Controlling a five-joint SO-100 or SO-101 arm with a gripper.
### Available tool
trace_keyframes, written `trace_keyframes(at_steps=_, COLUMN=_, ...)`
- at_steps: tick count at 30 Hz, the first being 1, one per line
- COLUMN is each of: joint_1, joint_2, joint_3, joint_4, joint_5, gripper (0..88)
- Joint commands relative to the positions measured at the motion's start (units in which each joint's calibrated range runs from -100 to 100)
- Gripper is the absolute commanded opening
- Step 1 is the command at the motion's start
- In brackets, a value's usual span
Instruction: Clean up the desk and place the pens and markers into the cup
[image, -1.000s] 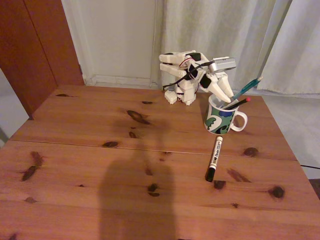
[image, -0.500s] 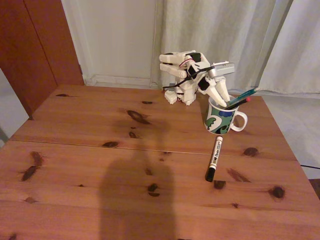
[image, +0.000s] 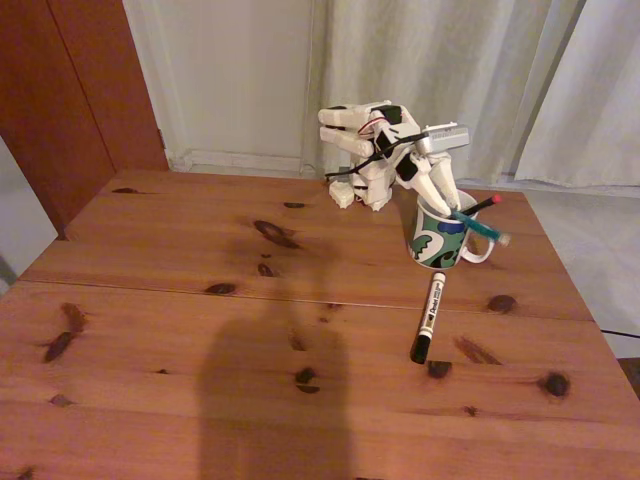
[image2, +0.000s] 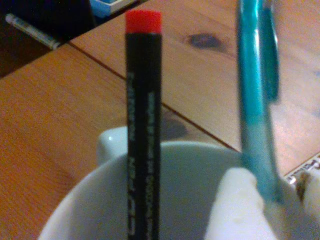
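I see small white lettering along the black pen, too blurred for me to read. That pen stands in the cup, red end up. The teal pen lies tilted across the rim beside my gripper; I cannot tell whether the fingers grip it. The white marker lies on the desk near the cup. Curtains hang behind.

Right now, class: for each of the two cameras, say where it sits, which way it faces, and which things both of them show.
Fixed view: raised at the desk's near edge, facing the curtain; arm and claw over the cup.
Wrist view: on the arm, looking into the cup; a white claw finger at the bottom edge.
Shared: cup, black pen, teal pen, white marker.
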Motion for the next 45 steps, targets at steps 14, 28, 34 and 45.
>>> trace_keyframes(at_steps=14, joint_1=0.5, joint_2=-0.9, joint_3=-5.3, joint_4=-0.7, joint_5=0.3, gripper=9.1)
trace_keyframes(at_steps=28, joint_1=4.9, joint_2=3.2, joint_3=-11.6, joint_4=-0.2, joint_5=-0.1, gripper=3.9)
trace_keyframes(at_steps=34, joint_1=8.2, joint_2=21.8, joint_3=-24.2, joint_4=-0.1, joint_5=0.0, gripper=0.5)
trace_keyframes(at_steps=45, joint_1=18.3, joint_2=57.5, joint_3=-57.8, joint_4=19.4, joint_5=0.2, gripper=0.5)
